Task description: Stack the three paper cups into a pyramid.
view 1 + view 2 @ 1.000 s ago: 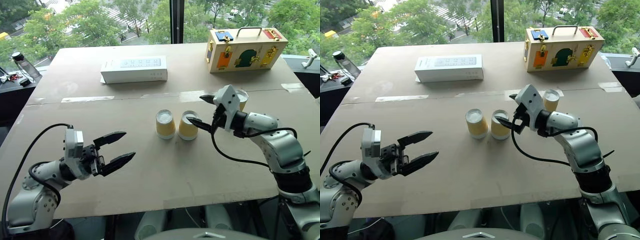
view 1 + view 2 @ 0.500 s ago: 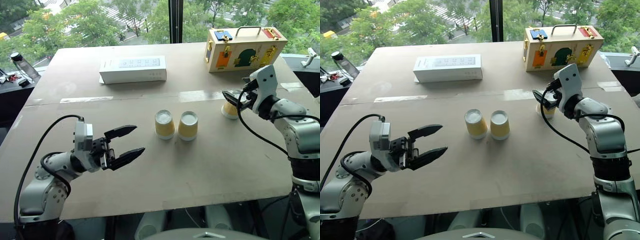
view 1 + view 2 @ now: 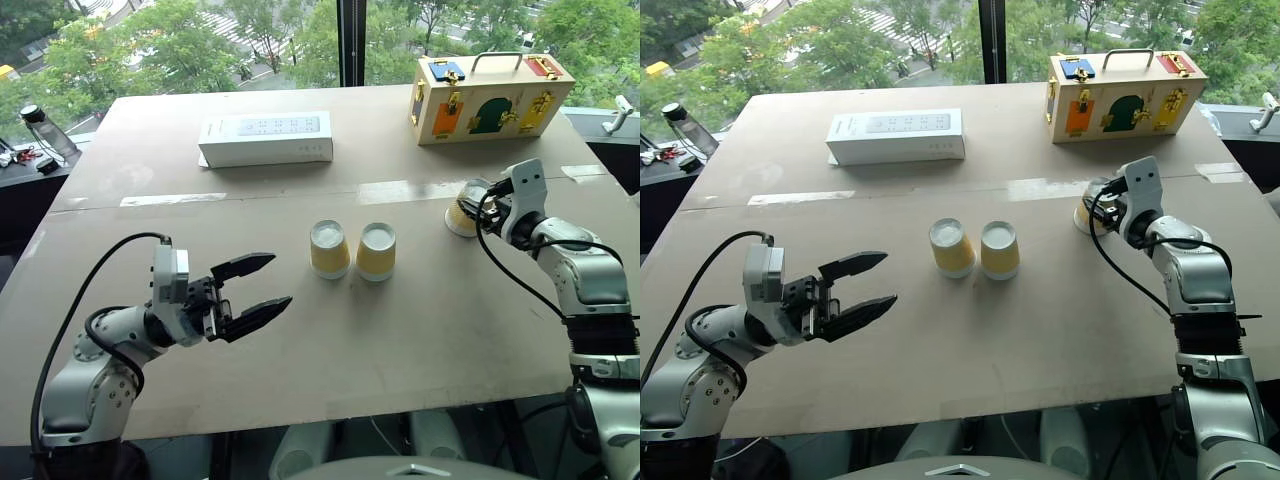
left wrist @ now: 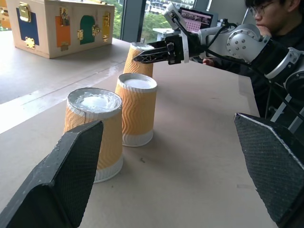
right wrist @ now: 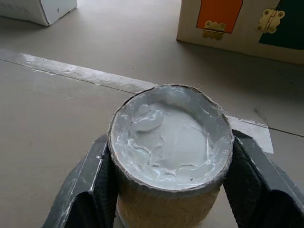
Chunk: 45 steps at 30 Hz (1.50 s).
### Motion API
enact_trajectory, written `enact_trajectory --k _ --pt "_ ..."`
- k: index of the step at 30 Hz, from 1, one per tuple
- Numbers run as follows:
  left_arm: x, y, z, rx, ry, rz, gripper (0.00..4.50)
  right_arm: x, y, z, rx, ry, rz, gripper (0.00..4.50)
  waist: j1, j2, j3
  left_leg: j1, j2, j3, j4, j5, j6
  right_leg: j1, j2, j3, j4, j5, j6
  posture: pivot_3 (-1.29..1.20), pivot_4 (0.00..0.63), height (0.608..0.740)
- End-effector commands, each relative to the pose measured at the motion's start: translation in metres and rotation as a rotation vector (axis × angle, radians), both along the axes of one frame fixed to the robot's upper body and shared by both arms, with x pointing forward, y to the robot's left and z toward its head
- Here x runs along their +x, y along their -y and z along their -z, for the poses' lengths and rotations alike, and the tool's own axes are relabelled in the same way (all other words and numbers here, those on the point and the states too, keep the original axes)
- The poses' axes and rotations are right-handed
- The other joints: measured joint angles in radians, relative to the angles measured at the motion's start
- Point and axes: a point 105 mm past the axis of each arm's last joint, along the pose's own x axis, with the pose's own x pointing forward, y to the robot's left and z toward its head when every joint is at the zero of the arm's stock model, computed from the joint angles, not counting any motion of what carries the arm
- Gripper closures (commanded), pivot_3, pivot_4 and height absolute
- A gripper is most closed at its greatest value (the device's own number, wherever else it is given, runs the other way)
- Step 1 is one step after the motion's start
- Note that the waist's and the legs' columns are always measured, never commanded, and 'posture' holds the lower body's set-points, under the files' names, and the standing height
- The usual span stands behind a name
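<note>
Risk: table (image 3: pixel 300 340) grip sits near the upturned base of third cup (image 5: pixel 168 156); thin paper may crush or slip on lift, and a tilted carry could topple base pair (image 3: pixel 350 250) when set on top. Right gripper (image 5: pixel 168 185) clenched on third cup, one finger each side, well right of the pair. Left gripper (image 3: pixel 258 290) spread, holding nothing, left of pair

bright, even daylight is coming in through the windows (image 3: pixel 300 40) behind the table (image 3: pixel 400 330), washing the tabletop pale. a strip of tape (image 3: pixel 400 190) is catching glare. shadows are staying soft and short. the head views are showing sharp throughout. the left wrist view is showing its own near fingers (image 4: pixel 66 180) sharply.
</note>
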Motion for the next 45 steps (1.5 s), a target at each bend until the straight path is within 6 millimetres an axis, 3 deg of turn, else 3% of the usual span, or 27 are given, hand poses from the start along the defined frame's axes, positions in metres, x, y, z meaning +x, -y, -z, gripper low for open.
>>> enact_trajectory --k 1,4,8,14,17,29,40,41,44,45 --pt "-0.004 0.001 -0.011 -0.006 0.051 0.001 0.0 -0.004 -0.003 -0.038 -0.008 0.142 -0.047 2.27 0.0 0.0 0.0 0.0 0.0 0.0 0.0 0.0 0.0 0.0 0.0 0.0 0.0 0.0 0.0 0.0 0.15 0.74" --pt "-0.004 -0.005 -0.007 -0.015 0.032 -0.03 0.0 -0.016 -0.03 -0.068 0.056 0.202 -0.199 2.27 -0.003 0.001 0.001 0.0 0.0 0.0 0.0 0.0 0.0 0.0 0.0 0.0 0.0 0.0 0.0 0.0 0.15 0.74" --pt "-0.006 -0.019 0.003 -0.01 -0.001 -0.085 0.0 -0.057 -0.102 -0.108 0.109 0.234 -0.577 2.27 -0.013 0.004 0.002 0.0 0.001 0.001 0.0 0.0 0.0 -0.001 0.001 0.001 0.0 0.0 0.0 0.0 0.15 0.74" --pt "-0.011 -0.028 0.008 0.005 -0.011 -0.118 0.0 -0.087 -0.16 -0.12 0.06 0.207 -0.829 2.27 -0.003 0.002 0.001 0.0 0.002 -0.002 -0.001 0.0 0.0 -0.001 0.001 -0.001 -0.001 0.0 0.0 0.0 0.15 0.74" --pt "-0.015 -0.029 0.007 0.008 -0.009 -0.126 0.0 -0.094 -0.178 -0.117 0.025 0.188 -0.905 2.27 0.003 0.002 0.001 -0.001 0.001 -0.001 -0.001 0.0 0.0 -0.001 0.0 -0.001 -0.001 0.0 0.0 0.0 0.15 0.74" --pt "-0.028 -0.026 0.009 0.006 -0.013 -0.142 0.0 -0.082 -0.175 -0.085 -0.131 0.119 -0.891 2.27 0.0 0.002 0.001 -0.001 0.001 -0.001 -0.001 0.0 0.0 -0.002 0.0 -0.002 -0.001 0.0 0.0 0.0 0.15 0.74" --pt "-0.039 -0.031 -0.022 -0.081 0.069 -0.143 0.0 -0.068 -0.167 -0.06 -0.197 0.049 -0.871 2.27 0.0 0.002 0.001 -0.001 0.001 -0.001 -0.001 -0.001 0.0 -0.002 0.0 -0.001 -0.001 0.0 0.0 0.0 0.15 0.74" --pt "-0.039 -0.032 -0.024 -0.092 0.073 -0.147 0.0 -0.067 -0.167 -0.06 -0.199 0.047 -0.872 1.25 0.0 0.002 0.001 -0.001 0.001 -0.001 -0.001 -0.001 0.0 -0.002 0.0 -0.001 -0.001 0.0 0.0 0.0 0.15 0.74" --pt "-0.039 -0.032 -0.031 -0.114 0.101 -0.142 0.0 -0.068 -0.165 -0.061 -0.195 0.041 -0.883 0.06 0.002 0.002 0.001 -0.001 0.001 -0.001 0.0 -0.001 0.0 -0.002 0.001 -0.002 -0.001 0.0 0.0 0.0 0.15 0.74" --pt "-0.039 -0.031 -0.034 -0.126 0.114 -0.14 0.0 -0.069 -0.165 -0.062 -0.191 0.04 -0.891 0.06 0.001 0.002 0.001 -0.001 0.001 -0.001 0.0 -0.001 0.0 -0.002 0.001 -0.002 -0.001 0.0 0.0 0.0 0.15 0.74"
